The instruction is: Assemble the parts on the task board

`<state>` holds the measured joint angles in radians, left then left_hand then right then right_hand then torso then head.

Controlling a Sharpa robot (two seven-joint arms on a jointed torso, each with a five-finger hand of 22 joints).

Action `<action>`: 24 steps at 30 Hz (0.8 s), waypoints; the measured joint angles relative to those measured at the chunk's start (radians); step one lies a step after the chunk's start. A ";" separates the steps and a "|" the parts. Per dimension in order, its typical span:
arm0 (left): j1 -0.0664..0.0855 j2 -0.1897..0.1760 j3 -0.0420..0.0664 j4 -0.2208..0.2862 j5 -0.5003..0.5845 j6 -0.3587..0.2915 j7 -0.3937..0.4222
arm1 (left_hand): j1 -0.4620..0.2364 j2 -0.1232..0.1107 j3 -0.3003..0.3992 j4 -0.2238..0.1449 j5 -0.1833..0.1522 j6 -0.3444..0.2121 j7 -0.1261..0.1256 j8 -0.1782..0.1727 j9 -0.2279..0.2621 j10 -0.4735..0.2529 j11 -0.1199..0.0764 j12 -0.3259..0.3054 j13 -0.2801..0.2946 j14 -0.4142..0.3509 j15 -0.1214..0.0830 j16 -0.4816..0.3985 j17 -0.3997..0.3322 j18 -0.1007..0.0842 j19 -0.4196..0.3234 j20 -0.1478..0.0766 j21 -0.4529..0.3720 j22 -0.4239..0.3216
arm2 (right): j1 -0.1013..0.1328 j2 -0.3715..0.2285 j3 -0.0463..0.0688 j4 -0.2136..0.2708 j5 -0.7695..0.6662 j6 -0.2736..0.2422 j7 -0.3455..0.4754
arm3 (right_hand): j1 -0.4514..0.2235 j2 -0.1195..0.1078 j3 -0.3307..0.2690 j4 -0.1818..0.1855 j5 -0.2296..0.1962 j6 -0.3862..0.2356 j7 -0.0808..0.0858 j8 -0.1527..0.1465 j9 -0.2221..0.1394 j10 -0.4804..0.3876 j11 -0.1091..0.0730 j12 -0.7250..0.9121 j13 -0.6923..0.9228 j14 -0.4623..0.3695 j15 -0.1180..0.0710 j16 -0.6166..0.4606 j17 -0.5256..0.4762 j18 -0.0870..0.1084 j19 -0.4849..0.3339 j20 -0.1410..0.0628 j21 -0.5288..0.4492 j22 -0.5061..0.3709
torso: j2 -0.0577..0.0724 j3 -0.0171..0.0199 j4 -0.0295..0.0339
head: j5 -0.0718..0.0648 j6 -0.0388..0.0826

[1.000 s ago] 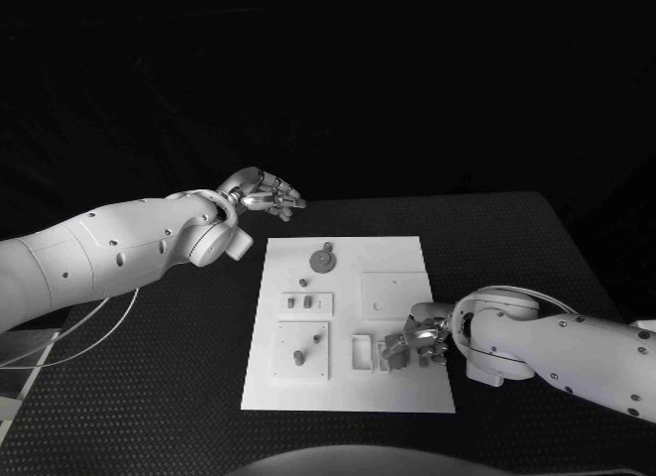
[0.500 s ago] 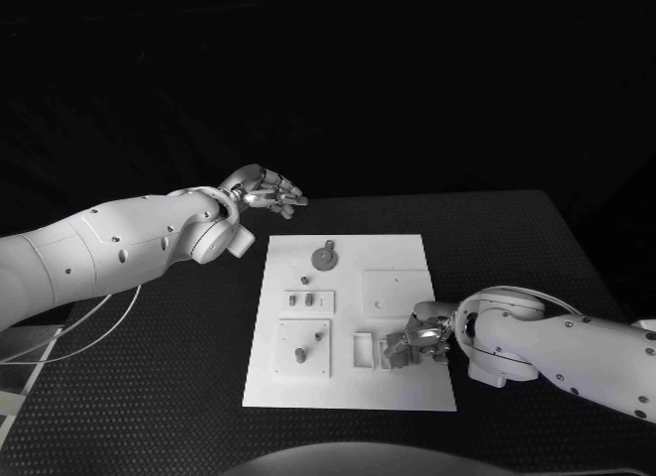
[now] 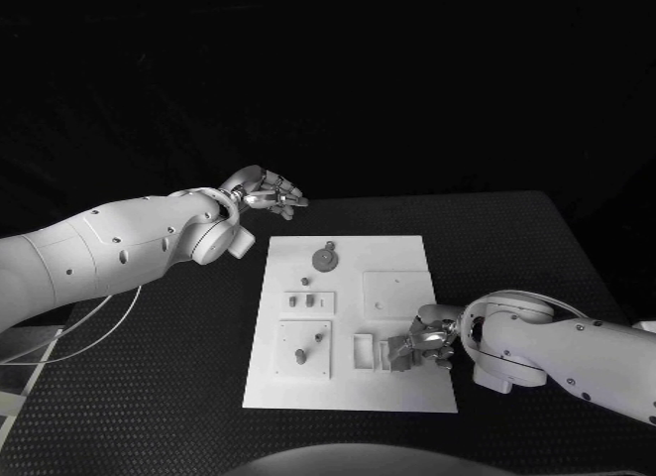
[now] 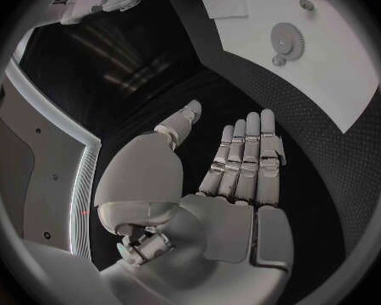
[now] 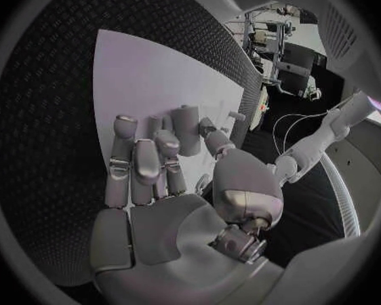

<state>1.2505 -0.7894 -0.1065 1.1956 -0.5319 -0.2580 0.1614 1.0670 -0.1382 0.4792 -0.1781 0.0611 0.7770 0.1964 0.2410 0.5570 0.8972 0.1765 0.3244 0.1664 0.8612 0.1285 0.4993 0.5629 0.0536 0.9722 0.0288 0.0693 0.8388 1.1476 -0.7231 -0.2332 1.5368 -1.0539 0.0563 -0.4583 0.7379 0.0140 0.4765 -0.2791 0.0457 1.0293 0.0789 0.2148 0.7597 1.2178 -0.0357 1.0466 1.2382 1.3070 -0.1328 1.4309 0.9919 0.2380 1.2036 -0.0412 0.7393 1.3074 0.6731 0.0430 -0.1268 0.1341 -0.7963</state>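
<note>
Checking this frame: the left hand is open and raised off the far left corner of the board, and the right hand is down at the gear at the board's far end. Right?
Not quite. The left hand is as you say, but the right hand is down at the near right part of the board, by the small upright parts. The gear lies untouched at the far end. The head view shows this.

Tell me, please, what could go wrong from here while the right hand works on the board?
1. The right hand sits low over the small parts at the board's near right corner; its fingers hide them from the head view, so a poor grip may go unnoticed.
2. The board lies loose on the table; a sideways push could possibly slide it.
3. The left hand hovers open off the board's far left corner, not steadying it.
</note>
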 measured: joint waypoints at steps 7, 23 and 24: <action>0.000 -0.001 0.000 0.000 0.000 0.001 -0.001 | 0.000 0.000 0.000 0.000 0.000 -0.004 0.004 0.000 -0.001 -0.004 0.004 0.000 -0.002 0.000 0.000 0.000 0.001 -0.001 0.000 0.000 0.000 0.000 | 0.024 -0.017 0.000 0.022 0.047 -0.004 -0.005 | 0.005 0.005 0.000 0.000 0.000 0.000 0.000 0.003 0.000 0.000 0.000 0.000 -0.001 0.002 -0.002 0.000 -0.002 0.000 0.000 0.000 0.000 0.000 | 0.000 -0.0002 0.0002 | 0.002 0.000; 0.000 -0.003 0.000 0.004 0.000 0.002 -0.004 | 0.000 0.000 0.000 0.000 0.000 -0.004 0.004 0.000 -0.002 -0.004 0.004 0.000 -0.003 0.000 0.000 0.000 0.003 0.000 0.000 0.000 0.000 -0.001 | 0.042 0.031 0.001 0.020 0.202 -0.007 -0.022 | 0.000 0.013 -0.004 -0.004 -0.003 -0.001 -0.001 0.003 0.002 0.000 0.000 0.004 -0.004 0.002 -0.002 0.000 -0.005 0.000 0.000 0.001 0.000 0.000 | 0.001 -0.0019 0.0012 | 0.008 -0.007; 0.000 -0.003 0.000 0.004 0.000 0.002 -0.004 | 0.000 0.000 0.000 0.000 0.000 -0.004 0.004 0.000 -0.002 -0.004 0.004 0.000 -0.003 0.000 0.000 0.000 0.004 0.001 0.000 0.000 0.000 -0.001 | 0.042 0.037 0.001 0.018 0.207 -0.006 -0.023 | 0.000 0.013 -0.004 -0.004 -0.003 -0.001 -0.001 0.003 0.002 0.000 0.000 0.004 -0.004 0.002 -0.002 0.000 -0.005 0.000 0.000 0.001 0.000 0.000 | 0.001 -0.0019 0.0011 | 0.008 -0.007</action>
<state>1.2506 -0.7928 -0.1065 1.1997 -0.5319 -0.2559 0.1571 1.0670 -0.1382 0.4792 -0.1781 0.0611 0.7735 0.1999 0.2410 0.5550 0.8933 0.1803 0.3244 0.1638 0.8612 0.1285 0.4993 0.5666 0.0548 0.9722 0.0288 0.0693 0.8381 1.1899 -0.6863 -0.2325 1.5543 -0.8467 0.0498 -0.4811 0.7377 0.0266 0.4724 -0.2832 0.0425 1.0283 0.0778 0.2179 0.7620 1.2183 -0.0358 1.0504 1.2346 1.3092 -0.1346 1.4308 0.9869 0.2376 1.2035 -0.0406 0.7393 1.3074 0.6743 0.0410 -0.1258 0.1422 -0.8034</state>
